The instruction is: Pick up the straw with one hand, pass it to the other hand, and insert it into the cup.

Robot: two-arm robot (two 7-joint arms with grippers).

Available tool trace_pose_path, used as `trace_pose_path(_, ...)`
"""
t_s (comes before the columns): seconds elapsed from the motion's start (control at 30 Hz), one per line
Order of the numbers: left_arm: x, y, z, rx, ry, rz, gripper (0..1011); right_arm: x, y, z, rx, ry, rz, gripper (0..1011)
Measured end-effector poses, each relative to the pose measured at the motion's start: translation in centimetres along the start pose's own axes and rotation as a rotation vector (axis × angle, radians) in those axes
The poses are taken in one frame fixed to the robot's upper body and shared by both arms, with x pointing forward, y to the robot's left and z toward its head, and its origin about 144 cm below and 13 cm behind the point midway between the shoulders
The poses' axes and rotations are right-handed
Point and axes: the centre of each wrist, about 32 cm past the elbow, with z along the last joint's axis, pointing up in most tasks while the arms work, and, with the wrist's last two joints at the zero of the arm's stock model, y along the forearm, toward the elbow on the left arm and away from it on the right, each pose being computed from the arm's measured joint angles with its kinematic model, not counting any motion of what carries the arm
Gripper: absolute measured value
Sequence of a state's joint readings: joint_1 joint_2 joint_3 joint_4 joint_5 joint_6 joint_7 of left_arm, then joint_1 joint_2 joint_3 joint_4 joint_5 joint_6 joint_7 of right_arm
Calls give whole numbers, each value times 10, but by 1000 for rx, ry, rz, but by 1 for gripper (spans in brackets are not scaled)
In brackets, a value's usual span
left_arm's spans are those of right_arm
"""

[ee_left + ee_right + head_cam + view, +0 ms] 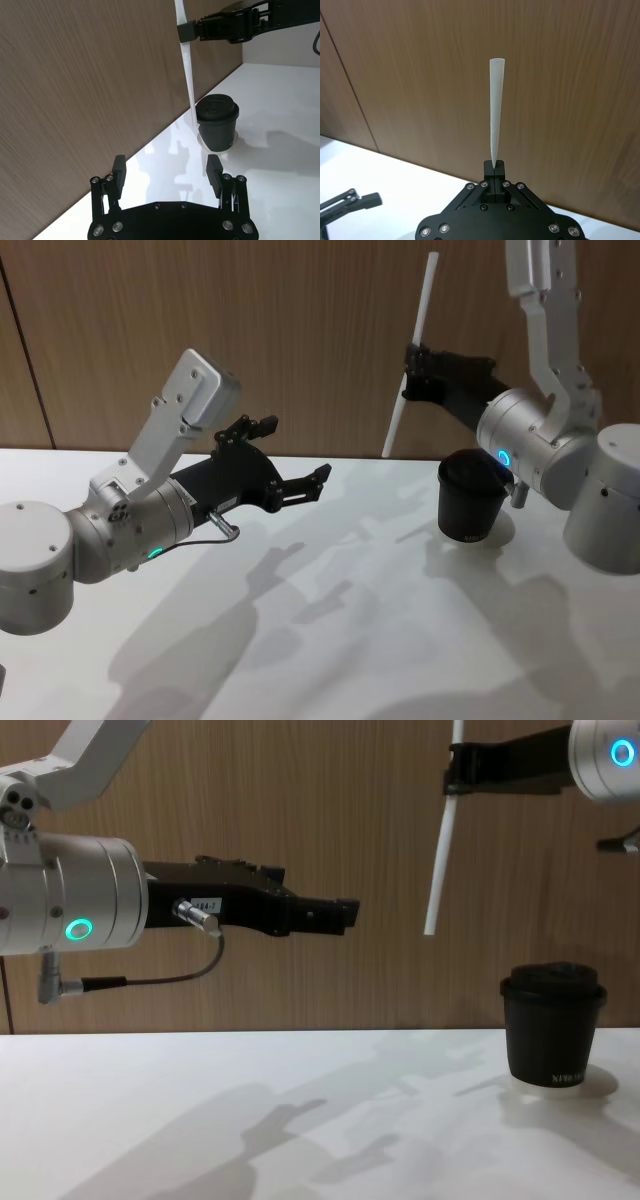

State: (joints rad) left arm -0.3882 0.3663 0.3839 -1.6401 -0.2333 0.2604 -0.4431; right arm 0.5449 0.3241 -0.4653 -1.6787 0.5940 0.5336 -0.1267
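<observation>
Your right black gripper [412, 371] with the pale-blue wrist light has its fingers pinched tight on the thin white straw [411, 357]. The straw hangs almost upright, high in the air, up and to the left of the small black paper cup [470, 498] on the white table [330, 640]. Your left slim black gripper [295, 455] floats over the table with its fingers spread wide, holding nothing.

Matt white straw [410, 360], matt black cup [470, 498], glossy white table [330, 640]

Silver arms, black pincers, green/blue wrist lights.
</observation>
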Motion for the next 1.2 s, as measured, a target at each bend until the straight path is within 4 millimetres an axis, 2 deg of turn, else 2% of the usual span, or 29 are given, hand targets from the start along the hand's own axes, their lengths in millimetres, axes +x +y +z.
trace_pose_path(1.2,0,0,0,0,0,0,1003,36,-3,-12,-6,-23,-150,0)
